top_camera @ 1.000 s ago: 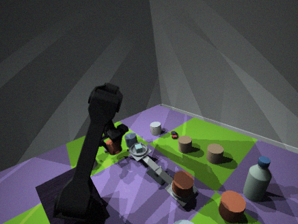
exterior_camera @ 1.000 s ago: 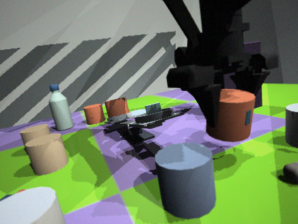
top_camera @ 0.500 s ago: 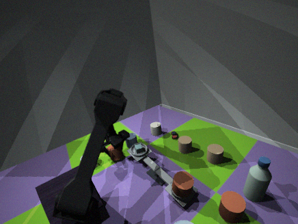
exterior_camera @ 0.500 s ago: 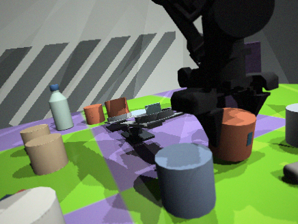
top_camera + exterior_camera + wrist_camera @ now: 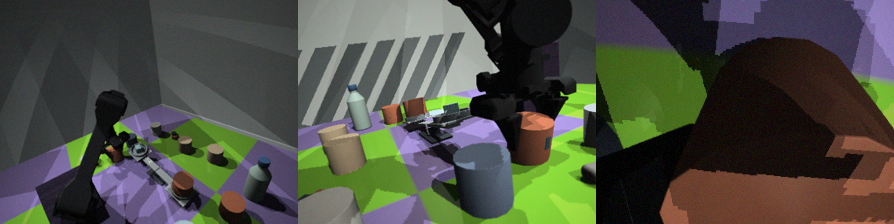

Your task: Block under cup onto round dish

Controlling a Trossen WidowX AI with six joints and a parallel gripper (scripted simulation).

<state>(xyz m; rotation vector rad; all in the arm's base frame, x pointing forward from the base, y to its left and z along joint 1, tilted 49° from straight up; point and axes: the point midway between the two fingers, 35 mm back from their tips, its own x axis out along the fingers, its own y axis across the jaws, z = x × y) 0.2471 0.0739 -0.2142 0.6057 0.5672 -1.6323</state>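
The lifted orange cup [image 5: 115, 154] [image 5: 534, 143] [image 5: 771, 200] is upright at floor level beside the balance, its base seeming to touch the floor. My gripper [image 5: 113, 150] [image 5: 532, 131] is shut on this cup; one finger is hidden behind it in the exterior view. The teal block [image 5: 138, 148] [image 5: 450, 108] sits uncovered on the far pan of the balance [image 5: 165, 175] [image 5: 443, 125]. The other orange cup [image 5: 182, 184] [image 5: 415, 108] stands on the near pan. A pale round dish [image 5: 184, 222] [image 5: 436, 112] shows partly, with no cup visible above it.
A blue-grey cylinder [image 5: 131, 140] [image 5: 484, 181] stands close to the held cup. Another orange cylinder [image 5: 232, 206] [image 5: 391, 114] and a bottle [image 5: 257, 182] [image 5: 359, 113] stand past the near pan. Tan cylinders [image 5: 185, 145] [image 5: 215, 154] [image 5: 347, 155] stand along the balance's other side.
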